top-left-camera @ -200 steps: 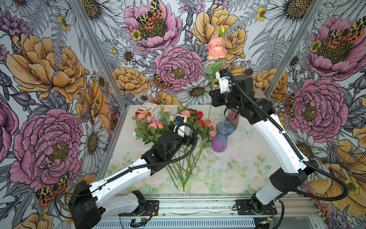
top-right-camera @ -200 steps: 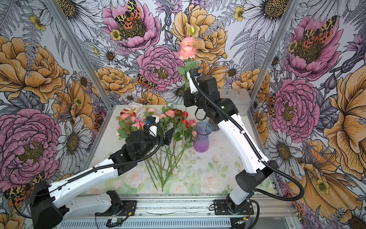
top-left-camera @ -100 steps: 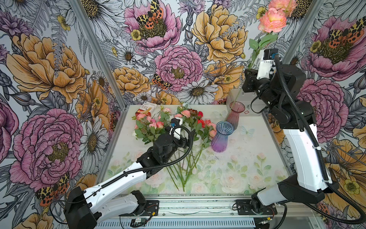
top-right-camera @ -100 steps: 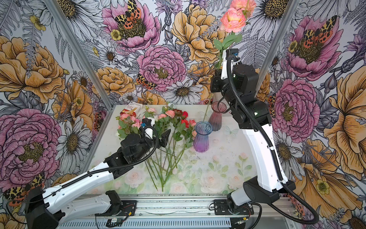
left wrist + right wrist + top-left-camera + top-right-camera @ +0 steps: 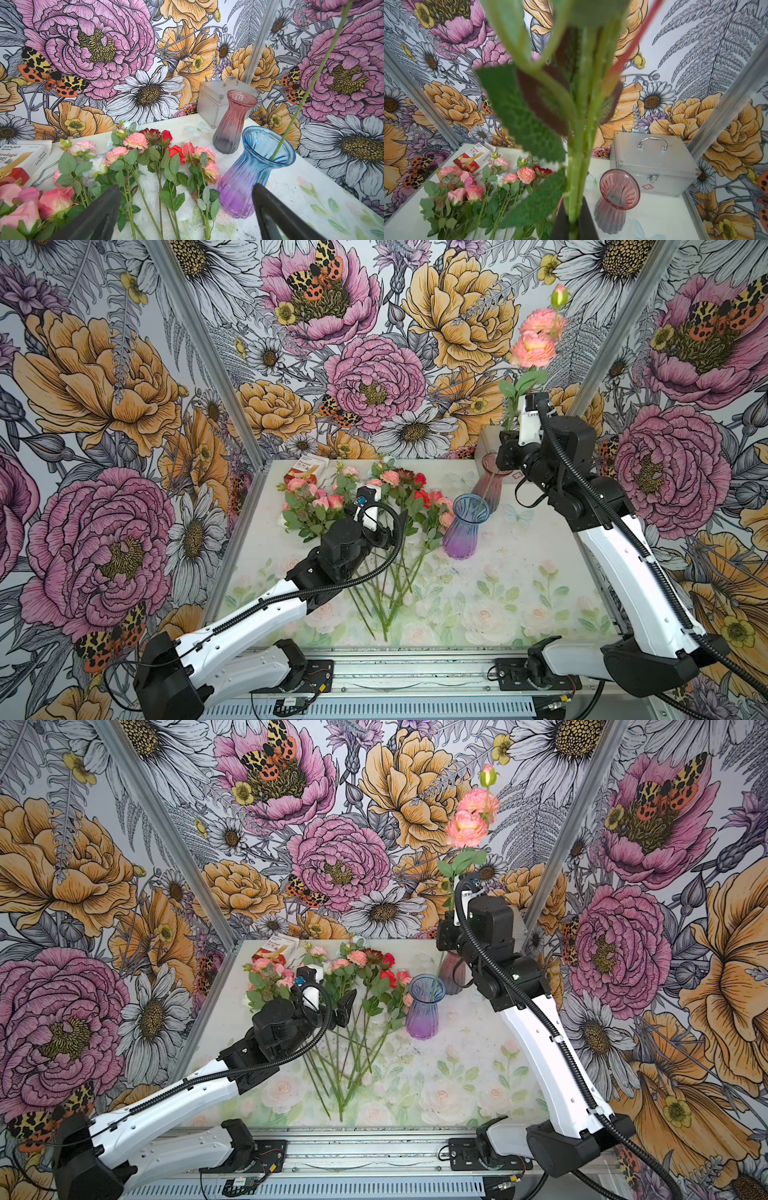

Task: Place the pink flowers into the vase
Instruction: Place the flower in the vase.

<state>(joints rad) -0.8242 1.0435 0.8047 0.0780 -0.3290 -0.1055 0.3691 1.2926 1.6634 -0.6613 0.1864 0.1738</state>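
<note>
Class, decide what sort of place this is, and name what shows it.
Likely a robot test booth, not a florist's: two white-and-black robot arms on a metal rail, flower-printed wall panels in aluminium frames.

Leafy-stemmed flowers (image 5: 170,166) crowd the counter (image 5: 519,593) beneath the left gripper (image 5: 186,187); a ribbed blue-purple glass vase (image 5: 249,176) blocks beside it.

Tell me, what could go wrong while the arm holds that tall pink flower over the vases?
The held stem enters the blue vase at a slant; pressing on the rim might tip the vase. The pink blooms sit high above the right gripper, so once released the top-heavy flower could lean over or fall out.
</note>
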